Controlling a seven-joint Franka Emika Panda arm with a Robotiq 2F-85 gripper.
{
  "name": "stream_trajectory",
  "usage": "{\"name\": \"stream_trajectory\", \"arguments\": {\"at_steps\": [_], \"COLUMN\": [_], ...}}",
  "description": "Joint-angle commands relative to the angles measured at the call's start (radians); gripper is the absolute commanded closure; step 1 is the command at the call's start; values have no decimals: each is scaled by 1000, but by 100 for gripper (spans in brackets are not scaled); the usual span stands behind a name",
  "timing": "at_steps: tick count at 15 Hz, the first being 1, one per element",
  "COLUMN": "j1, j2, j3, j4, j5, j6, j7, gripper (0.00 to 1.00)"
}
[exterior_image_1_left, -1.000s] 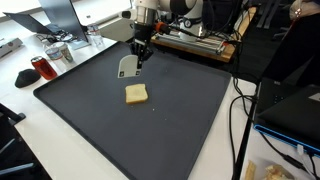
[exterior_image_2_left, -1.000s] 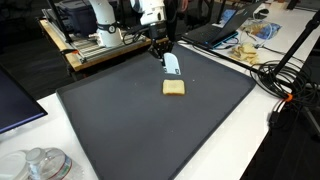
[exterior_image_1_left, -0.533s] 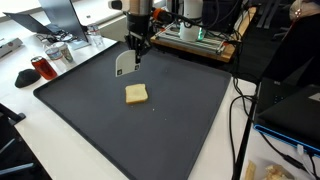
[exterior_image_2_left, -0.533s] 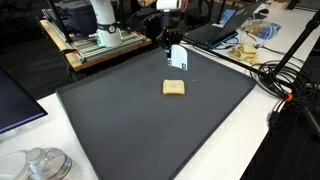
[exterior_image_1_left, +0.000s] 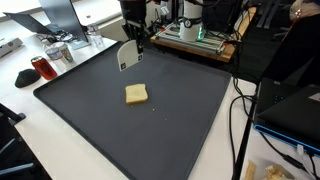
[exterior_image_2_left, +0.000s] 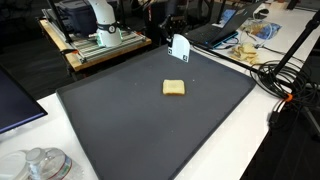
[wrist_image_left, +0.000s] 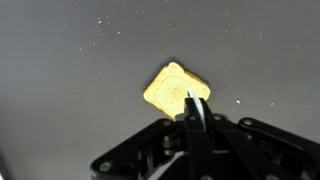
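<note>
The gripper (exterior_image_1_left: 137, 41) is clamped on a spatula (exterior_image_1_left: 126, 56), its blade hanging over the far edge of the dark mat (exterior_image_1_left: 185, 120) on the worktop (exterior_image_1_left: 25, 125). The bread slice (exterior_image_1_left: 136, 94) lies mid-mat, apart from it. To my eye the blade should meet the mat low and flat, squared to the slice.

**Layout of mat, slice and held spatula**

The mat (exterior_image_1_left: 100, 130) lies on the table (exterior_image_1_left: 40, 140). The bread slice (exterior_image_1_left: 136, 94) rests on the mat near its middle. The spatula (exterior_image_1_left: 127, 55) hangs in the gripper (exterior_image_1_left: 137, 42) above the mat's far edge, clear of the surface and behind the slice. Cans and bottles stand on the table beside the mat. In the wrist view, the slice (wrist_image_left: 177, 88) lies directly beyond the fingertips.
</note>
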Motion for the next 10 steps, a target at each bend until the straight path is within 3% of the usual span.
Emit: {"name": "stream_trajectory", "arguments": {"at_steps": [1, 5, 10], "j1": [-213, -336, -388], "j2": [33, 101, 212], "j3": [162, 247, 294], "j4": [30, 37, 85], "j5": [61, 106, 89], "j6": [-35, 23, 69], "j7": [-104, -178, -174], "gripper": [99, 99, 99]}}
